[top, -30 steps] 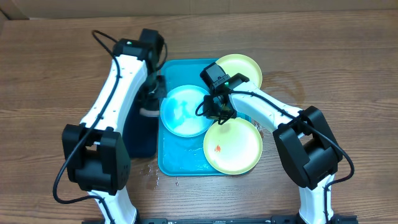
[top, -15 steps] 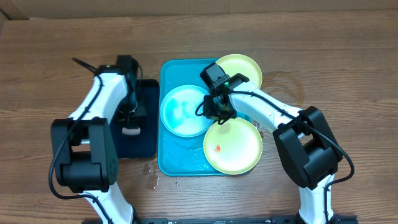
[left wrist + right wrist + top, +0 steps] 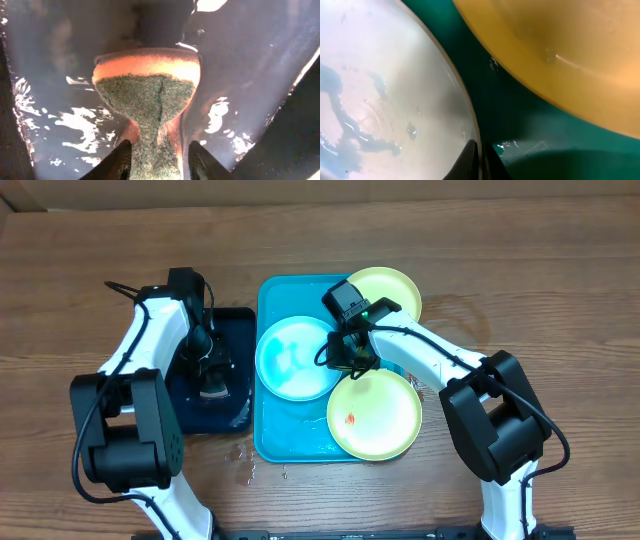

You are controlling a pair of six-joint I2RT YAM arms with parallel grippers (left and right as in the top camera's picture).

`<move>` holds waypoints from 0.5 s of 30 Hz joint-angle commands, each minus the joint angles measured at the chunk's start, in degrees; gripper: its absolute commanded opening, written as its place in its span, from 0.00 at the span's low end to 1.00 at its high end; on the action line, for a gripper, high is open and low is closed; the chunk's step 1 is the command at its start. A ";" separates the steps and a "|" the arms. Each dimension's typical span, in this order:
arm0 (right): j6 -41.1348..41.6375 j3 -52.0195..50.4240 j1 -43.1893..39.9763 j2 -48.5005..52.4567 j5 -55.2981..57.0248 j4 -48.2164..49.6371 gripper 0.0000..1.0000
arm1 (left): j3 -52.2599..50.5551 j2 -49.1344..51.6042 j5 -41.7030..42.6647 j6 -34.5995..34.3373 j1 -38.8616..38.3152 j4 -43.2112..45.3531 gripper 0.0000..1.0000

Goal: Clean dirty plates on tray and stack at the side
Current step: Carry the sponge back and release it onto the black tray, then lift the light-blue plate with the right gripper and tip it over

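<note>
One brown wooden worktop [image 3: 80, 280] carries two trays side by side. On the left is a small, narrow black plastic tray [image 3: 232, 322], its floor wet and glinting in the left wrist view. Over it, the left jaws are opening around one orange sponge with a green scouring face [image 3: 150, 100]. The sponge is loose between the jaws at its near end, and its far end is spread against the wet black floor.

Just to the right lies the large turquoise-blue rectangular plastic tray with rounded corners and a raised rim [image 3: 266, 292], also wet. A few water drops [image 3: 245, 460] sit on the worktop at its near left corner.

There are three round plastic plates, none of them stacked. One light blue plate with a whitish centre [image 3: 292, 358] lies flat in the left half of the turquoise tray, with streaks of water pooled in it. The right jaws are closed on its right rim. In the right wrist view the plate's edge runs in between the two dark tips, which stand very close together.

Two pale yellow-green plates are further right. One [image 3: 392, 288] is at the tray's far right corner, overhanging the rim. The other [image 3: 385, 420] is at the near right, also overhanging, and carries a small red-orange smear [image 3: 350, 418] left of its centre. Its edge meets the blue plate's edge beside the right jaws.
</note>
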 commanded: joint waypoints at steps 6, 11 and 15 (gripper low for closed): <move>-0.42 0.55 0.13 -0.17 -0.15 -0.13 0.04 | 5.20 -13.46 2.78 -1.31 1.57 -1.66 0.52; -0.44 5.11 0.09 -0.96 -0.17 -3.30 0.04 | 5.73 -23.78 2.49 -1.31 1.57 -1.73 0.53; -0.66 9.55 0.09 -2.21 -0.15 -6.60 0.04 | 5.73 -30.47 1.95 -1.92 1.57 -1.64 1.00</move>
